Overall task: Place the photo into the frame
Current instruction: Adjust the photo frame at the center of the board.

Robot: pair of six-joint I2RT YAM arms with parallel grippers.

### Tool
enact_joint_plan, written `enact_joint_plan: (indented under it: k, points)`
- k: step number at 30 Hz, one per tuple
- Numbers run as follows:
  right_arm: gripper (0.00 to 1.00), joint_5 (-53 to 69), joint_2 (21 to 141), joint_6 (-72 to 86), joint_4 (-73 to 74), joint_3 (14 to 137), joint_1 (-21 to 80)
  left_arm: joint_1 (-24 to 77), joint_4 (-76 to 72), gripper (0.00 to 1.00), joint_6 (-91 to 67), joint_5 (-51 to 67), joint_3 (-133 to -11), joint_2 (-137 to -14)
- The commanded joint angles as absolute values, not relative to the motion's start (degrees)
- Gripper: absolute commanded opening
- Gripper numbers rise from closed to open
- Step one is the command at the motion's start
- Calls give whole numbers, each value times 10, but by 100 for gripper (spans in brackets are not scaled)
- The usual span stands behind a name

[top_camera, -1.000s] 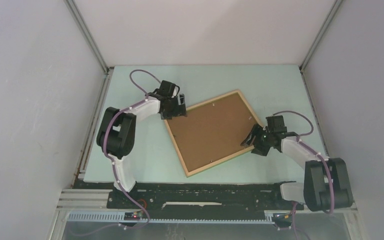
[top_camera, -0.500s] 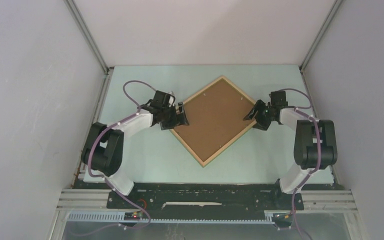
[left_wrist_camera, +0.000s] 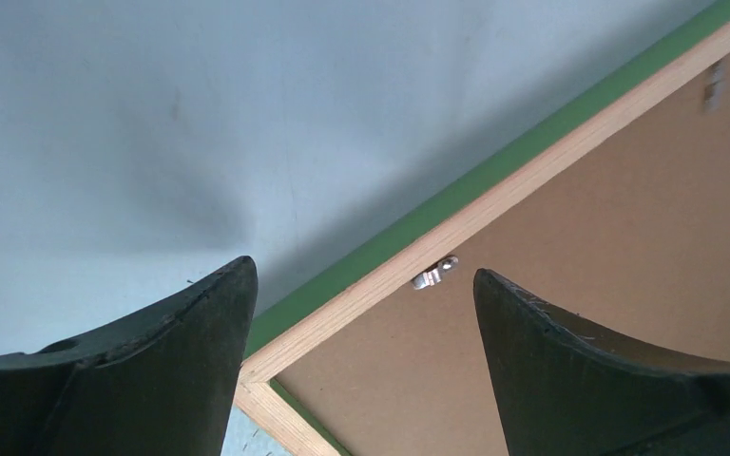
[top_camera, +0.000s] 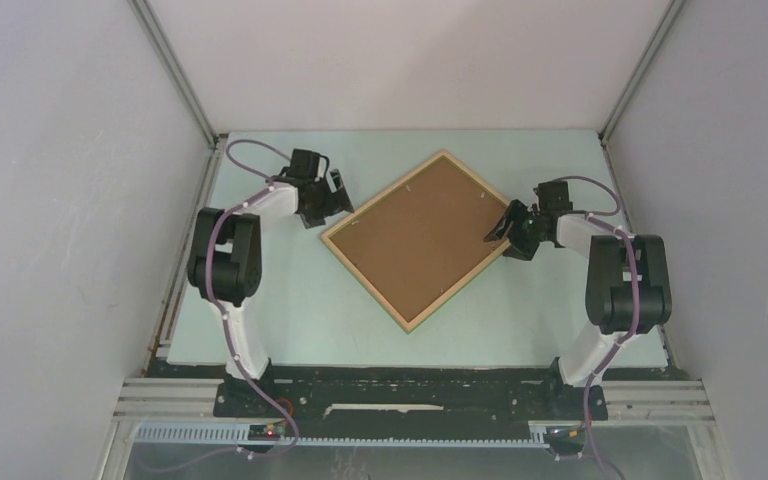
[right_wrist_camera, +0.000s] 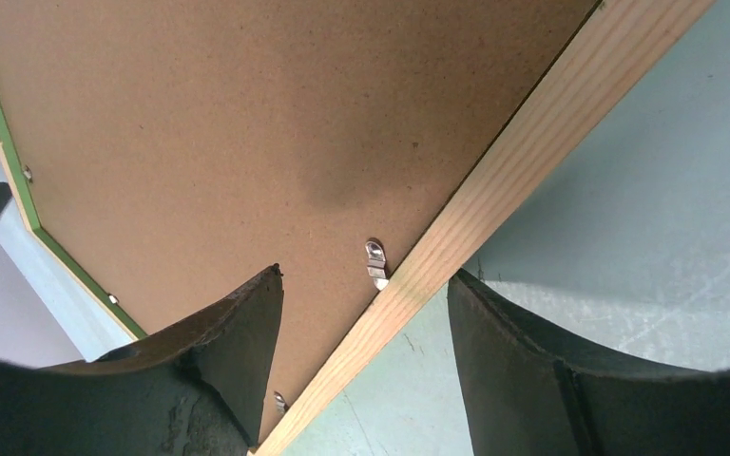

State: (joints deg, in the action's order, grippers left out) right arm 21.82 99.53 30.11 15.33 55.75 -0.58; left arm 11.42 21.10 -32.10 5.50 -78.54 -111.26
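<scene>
Lying back-up on the table (top_camera: 290, 290), turned cornerwise to the arms: the frame (right_wrist_camera: 492, 190), pale wood rim showing, green at its edges. A brown backing board (top_camera: 415, 240) fills it.

Photo: not seen in any view. Cannot tell whether it sits under the board or is elsewhere.

Left gripper (left_wrist_camera: 363, 271): jaws spread wide, holding nothing, hanging over the frame's left corner near a small metal clip (left_wrist_camera: 434, 276).

Right gripper (right_wrist_camera: 364, 274): jaws apart, straddling the right-hand rim, one finger over the board, the other over the table side. A clip (right_wrist_camera: 376, 263) sits between them. No clamp on the wood that I can see.

Risks, as I judge them:
- The board looks seated under the clips. Prying it up before the clips are turned could bend a clip or crack the board.
- The clips are small and flat, and a wide finger may slide off one and shove the frame instead.
- The frame is light and free on a smooth top, so a push from one side alone would likely spin it.
- Lifting by one rim could flex the frame and let the pane shift or drop out.
</scene>
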Motion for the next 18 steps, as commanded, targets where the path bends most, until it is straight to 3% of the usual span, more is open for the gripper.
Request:
enact_joint_plan:
  k: [1, 5, 10, 14, 18]
  points:
    - [71, 238, 982, 293, 139, 559, -4, 126, 223, 90, -317, 101, -792, -1131]
    - [71, 244, 985, 295, 139, 565, -4, 140, 179, 87, -334, 148, -718, -1094]
    - [71, 248, 990, 292, 141, 573, -4, 200, 116, 70, -382, 152, -591, -1004]
    - [71, 249, 1006, 286, 149, 590, -8, 265, 117, 73, -389, 92, -524, -935]
    - [71, 248, 1016, 284, 149, 592, -14, 269, 154, 77, -346, 37, -519, -904]
